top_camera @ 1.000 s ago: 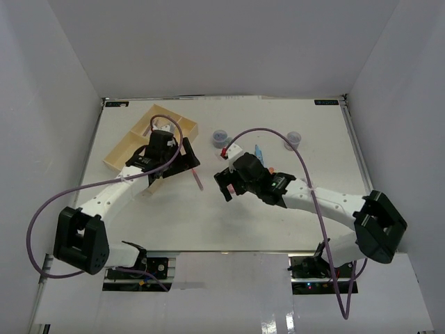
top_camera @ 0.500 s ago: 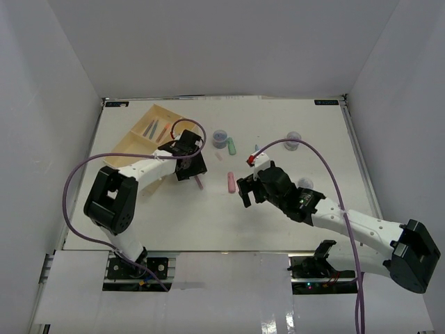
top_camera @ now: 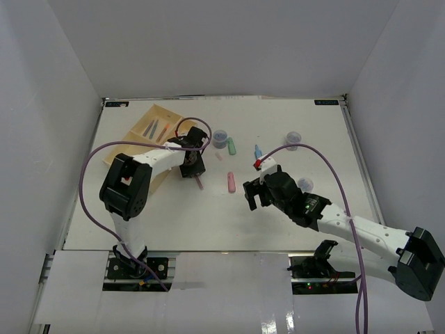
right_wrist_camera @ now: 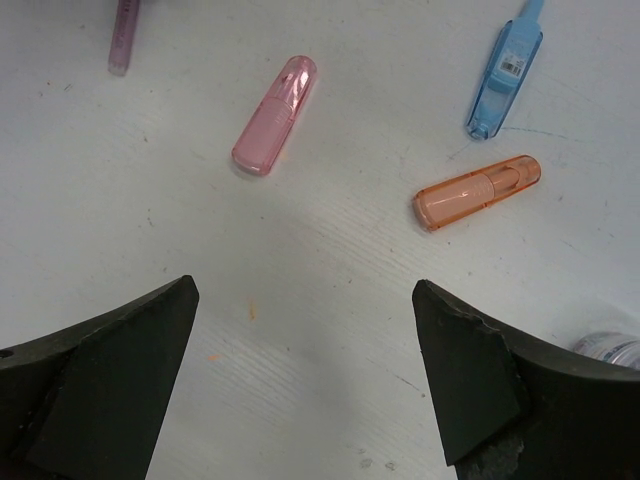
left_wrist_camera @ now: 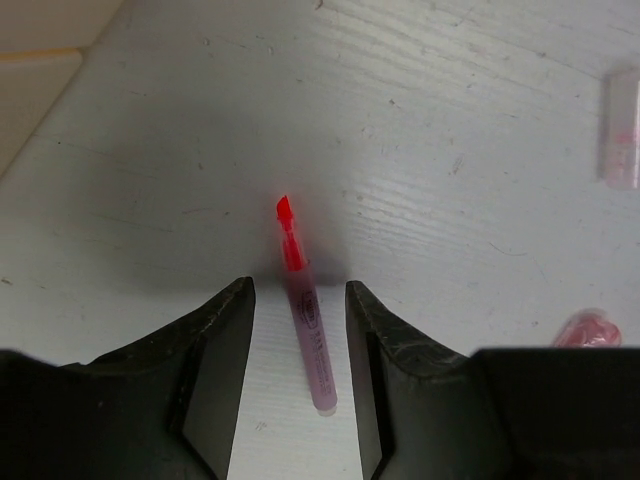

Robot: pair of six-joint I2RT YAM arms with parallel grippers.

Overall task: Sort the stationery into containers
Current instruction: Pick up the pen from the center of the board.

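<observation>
Left gripper: your left gripper (left_wrist_camera: pixel 298 288) sits low over the table (left_wrist_camera: pixel 480 90) with its jaws about half open. One finger stands on each side of the pink pen (left_wrist_camera: pixel 306 325), with a gap showing on both sides, so it holds nothing yet.
Pink pen: it lies flat on the table just beside the tray (top_camera: pixel 124 152), with its red tip pointing away from the wrist camera.
Weight and stiffness: judge it very light and rigid. It is a thin plastic barrel that should not bend under your grip.
Surface: the barrel looks smooth and round, so expect it to roll or swivel if one finger touches before the other.
Where to grip: take it across the barrel near its middle, well behind the red tip, with the fingers square to its length. The pen lies slightly skewed between the jaws.
Risk: a pinch too near the tip could smear ink or let the tail droop. A pinch taken too high may only skate over the barrel.
Right gripper: your right gripper (right_wrist_camera: pixel 302 290) hangs wide open and empty above the table.
Loose markers: beyond the right gripper lie a pink marker (right_wrist_camera: pixel 275 115), an orange marker (right_wrist_camera: pixel 478 192) and a blue marker (right_wrist_camera: pixel 505 80). They are short and chunky, probably light and hard, and easiest to take across the short width.
Jar: one jar (right_wrist_camera: pixel 610 348) shows at the edge of the right wrist view. You cannot tell its contents.
Tray: it stands at the far left of the table, with a few pens already in one compartment.
</observation>
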